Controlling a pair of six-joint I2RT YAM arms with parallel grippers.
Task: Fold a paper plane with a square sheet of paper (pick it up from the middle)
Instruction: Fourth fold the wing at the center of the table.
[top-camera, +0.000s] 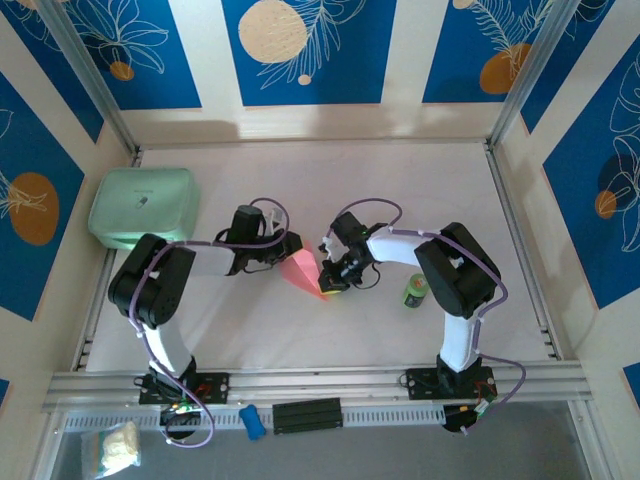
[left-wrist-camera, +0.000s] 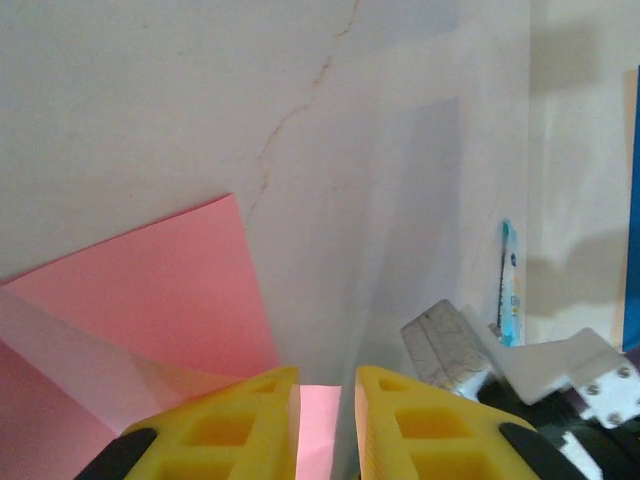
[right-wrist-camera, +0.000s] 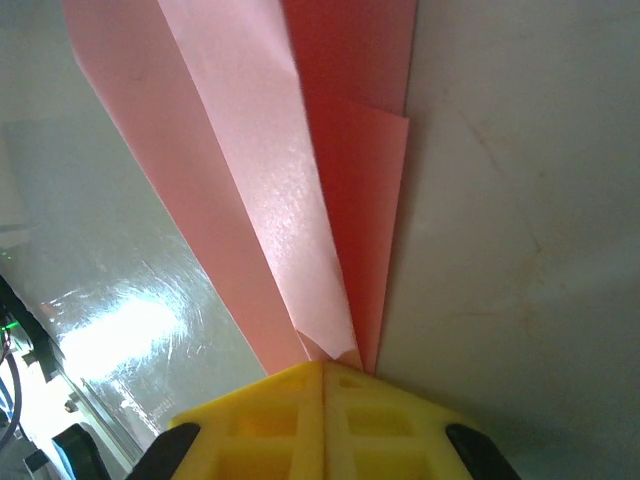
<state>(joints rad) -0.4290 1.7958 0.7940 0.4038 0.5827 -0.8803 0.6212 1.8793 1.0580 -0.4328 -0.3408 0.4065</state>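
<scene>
A white table (top-camera: 420, 190) stands in a booth with blue and cream patterned walls. Two robot arms are fixed at its near edge. They reach in towards each other and meet near the middle of the table.

Between them lies the paper plane (top-camera: 303, 270), a pink sheet folded into a narrow wedge. Its wide end points towards the left arm and its tip towards the right arm.

The left claw (top-camera: 287, 252) sits at the wide end. The camera on that wrist shows its two yellow fingers (left-wrist-camera: 235, 425) a little apart. A strip of pink paper shows in the gap between them, so this claw is slightly open and not clamped. The folded sheet (left-wrist-camera: 150, 300) spreads out flat on the table ahead and to the left of the fingers.

The right claw (top-camera: 335, 272) is at the pointed end. Its own wrist camera shows the yellow fingers (right-wrist-camera: 260, 420) pressed tightly together. They pinch the very tip of the plane, and its long creased folds (right-wrist-camera: 290, 200) fan away from the grip.

A mint-green rounded case (top-camera: 145, 205) rests at the far left of the table, well apart from the paper. A small green can (top-camera: 415, 292) stands upright just beside the right arm.
</scene>
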